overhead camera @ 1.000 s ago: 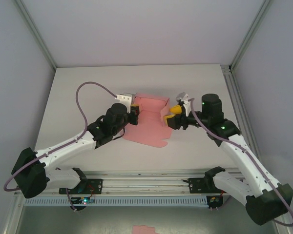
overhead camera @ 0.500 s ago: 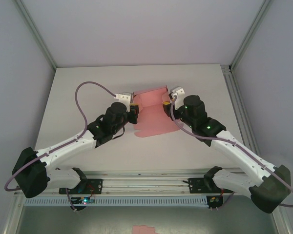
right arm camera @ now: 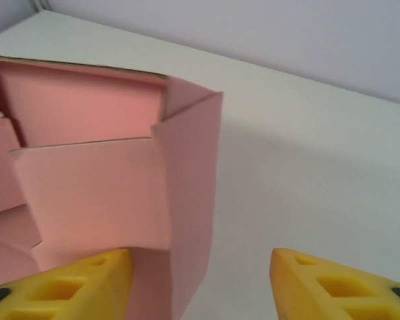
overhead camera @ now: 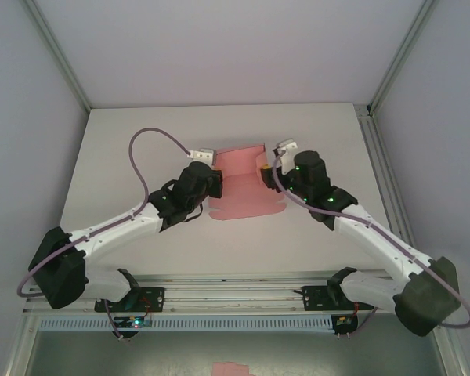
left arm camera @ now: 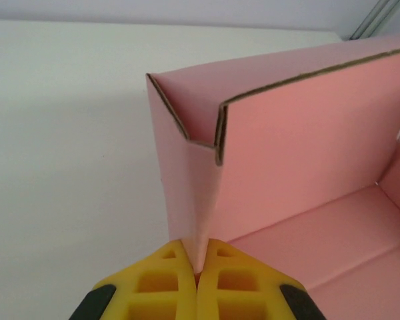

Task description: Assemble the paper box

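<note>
White tabletop (overhead camera: 125,141) under you, grey walls all round. Your paper box (overhead camera: 247,188) sits mid-table between the two arms, half raised, with the back wall and side walls standing and the front flap lying flat toward the bases. On the left wrist camera, the left side wall runs straight down into the left gripper (left arm camera: 197,270), whose yellow fingers are pressed together on that card. Your right gripper (right arm camera: 200,261) is partly open and pinches nothing, with the box's right wall just ahead of its left finger. From above, both grippers flank the box.
</note>
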Motion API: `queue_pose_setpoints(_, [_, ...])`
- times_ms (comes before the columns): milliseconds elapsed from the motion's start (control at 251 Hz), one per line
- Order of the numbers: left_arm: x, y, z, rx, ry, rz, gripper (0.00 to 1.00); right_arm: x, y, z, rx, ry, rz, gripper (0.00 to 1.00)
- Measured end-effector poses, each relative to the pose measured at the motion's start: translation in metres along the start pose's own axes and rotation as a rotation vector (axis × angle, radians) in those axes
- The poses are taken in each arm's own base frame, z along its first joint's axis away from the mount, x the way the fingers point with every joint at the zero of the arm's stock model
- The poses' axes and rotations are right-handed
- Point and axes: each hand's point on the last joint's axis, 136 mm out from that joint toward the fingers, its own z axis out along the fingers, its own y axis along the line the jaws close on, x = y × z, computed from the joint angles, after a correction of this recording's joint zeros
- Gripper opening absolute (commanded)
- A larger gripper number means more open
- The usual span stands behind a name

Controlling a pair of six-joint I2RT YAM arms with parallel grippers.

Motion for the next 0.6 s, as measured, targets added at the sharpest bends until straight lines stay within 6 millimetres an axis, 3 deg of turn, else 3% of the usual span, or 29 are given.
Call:
queue_pose_setpoints(136, [0.021,0.001,0.006,0.020,0.046,0.006,0.00,0.033,-0.012,-0.009,-0.059,0.043,0.102,0.70])
queue_pose_setpoints(275, [0.045,-0.002,0.009,0.088,0.086,0.008,0.00,0.060,-0.004,-0.023,-0.202,0.060,0.170,0.77])
queue_pose_setpoints(603, [0.040,-0.019,0.008,0.189,0.059,0.022,0.00,0.044,0.032,-0.062,-0.444,-0.039,0.132,0.76])
